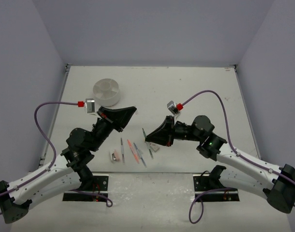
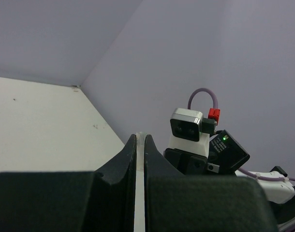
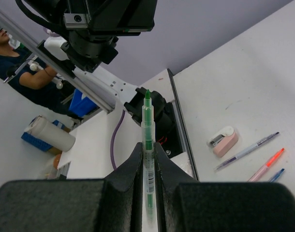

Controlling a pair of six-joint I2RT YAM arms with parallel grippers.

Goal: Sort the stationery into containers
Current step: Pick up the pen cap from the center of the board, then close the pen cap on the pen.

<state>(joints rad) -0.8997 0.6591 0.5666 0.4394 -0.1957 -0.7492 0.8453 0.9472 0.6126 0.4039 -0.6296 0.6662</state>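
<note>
The right jaws pinch a green pen point(image 3: 147, 126), its tip poking out beyond them; the left jaws pinch a small thin whitish, see-through piece.

One round white dish point(image 1: 106, 92). At least four pens show: one green pen point(image 3: 147, 145), one grey pen point(image 3: 246, 151), one orange pen point(image 3: 267, 165), one blue pen point(image 3: 277, 174). One small pink piece point(image 3: 223, 140); other tiny bits are too small to count

A white table point(image 1: 196, 82) stands between three plain walls of pale grey-violet colour: the far wall point(image 1: 152, 29), the left wall point(image 1: 22, 58) and the right wall point(image 1: 278, 58). The light is soft and even. Beyond the table edge, the right wrist view shows a person point(image 3: 17, 67) in dark blue and a blue box point(image 3: 83, 104).
</note>
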